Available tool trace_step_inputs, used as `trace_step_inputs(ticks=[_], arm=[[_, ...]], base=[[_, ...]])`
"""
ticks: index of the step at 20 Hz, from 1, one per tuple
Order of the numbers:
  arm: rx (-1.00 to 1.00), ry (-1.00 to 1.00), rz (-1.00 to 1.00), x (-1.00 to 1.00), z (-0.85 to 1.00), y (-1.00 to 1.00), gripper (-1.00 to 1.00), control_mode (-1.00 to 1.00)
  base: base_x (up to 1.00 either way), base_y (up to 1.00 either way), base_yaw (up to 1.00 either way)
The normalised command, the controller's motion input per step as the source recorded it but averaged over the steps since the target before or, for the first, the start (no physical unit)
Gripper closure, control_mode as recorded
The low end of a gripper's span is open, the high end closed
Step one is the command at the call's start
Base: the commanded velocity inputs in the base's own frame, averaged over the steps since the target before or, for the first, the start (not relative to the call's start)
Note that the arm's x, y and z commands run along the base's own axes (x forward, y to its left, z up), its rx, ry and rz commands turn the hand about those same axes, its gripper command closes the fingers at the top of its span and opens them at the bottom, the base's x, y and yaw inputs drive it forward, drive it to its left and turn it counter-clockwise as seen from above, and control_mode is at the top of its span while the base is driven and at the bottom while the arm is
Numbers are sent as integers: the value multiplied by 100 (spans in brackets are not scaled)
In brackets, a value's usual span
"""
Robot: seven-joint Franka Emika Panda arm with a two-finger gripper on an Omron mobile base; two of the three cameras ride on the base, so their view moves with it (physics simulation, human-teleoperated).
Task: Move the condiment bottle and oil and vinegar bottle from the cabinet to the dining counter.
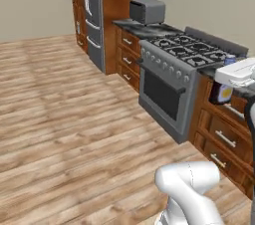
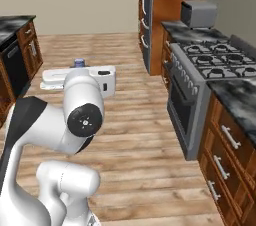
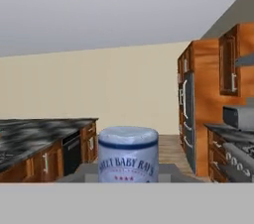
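My gripper (image 1: pixel 227 77) is shut on the condiment bottle (image 1: pixel 220 92), a small dark bottle with a pale yellow label, held in the air in front of the drawers right of the stove. Its blue cap (image 2: pixel 79 62) pokes up above the white hand (image 2: pixel 75 80). In the hand view the condiment bottle (image 3: pixel 128 161) stands upright, bottom centre, between my fingers (image 3: pixel 82 174). A reddish-brown wall cabinet (image 3: pixel 230 64) with bar handles hangs at the right, doors closed. The oil and vinegar bottle is out of view. A black veined top (image 3: pixel 34 136) lies left; I cannot tell whether it is the dining counter.
A steel stove (image 1: pixel 189 52) with an oven door stands along the right wall, a toaster (image 1: pixel 147 10) on the marble top beyond it, then a tall fridge (image 1: pixel 92 15). Low drawer cabinets (image 2: pixel 225 155) line the right. The open wooden floor (image 1: pixel 64 104) spreads left.
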Motion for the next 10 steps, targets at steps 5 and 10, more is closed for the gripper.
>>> trace_step_inputs(ticks=[5, 10], arm=[[0, 0, 0, 0, 0, 0, 100, 100], [0, 0, 0, 0, 0, 0, 100, 100]], base=[[20, 24, 52], [32, 17, 50]])
